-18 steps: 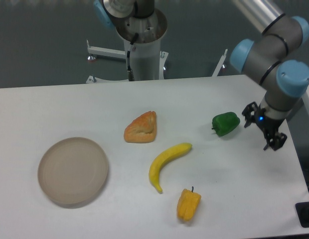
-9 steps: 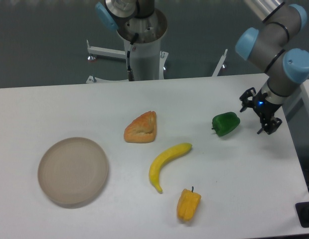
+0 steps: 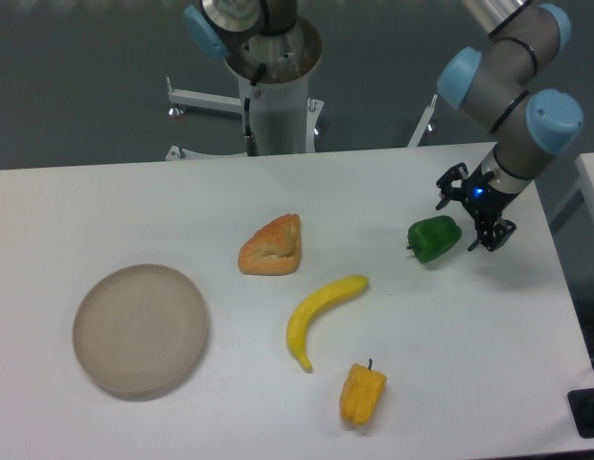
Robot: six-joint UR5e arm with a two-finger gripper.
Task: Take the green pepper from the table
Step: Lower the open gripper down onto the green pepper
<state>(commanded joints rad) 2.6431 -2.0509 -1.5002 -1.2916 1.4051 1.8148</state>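
A white matte table point(image 3: 163, 206) stands before a dark grey floor and the arm's white pedestal point(image 3: 276, 105). The green pepper point(image 3: 434, 238), glossy and lumpy, lies on the table toward its right side, right of the banana point(image 3: 319, 311). The arm reaches down from the upper right; its gripper point(image 3: 469, 211), fingers spread, hangs just right of the pepper, empty.

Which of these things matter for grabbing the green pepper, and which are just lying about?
Belongs to the job:
green pepper
gripper, open, just right of the pepper
table it sits on

Just lying about:
yellow pepper
banana
bread piece
beige plate
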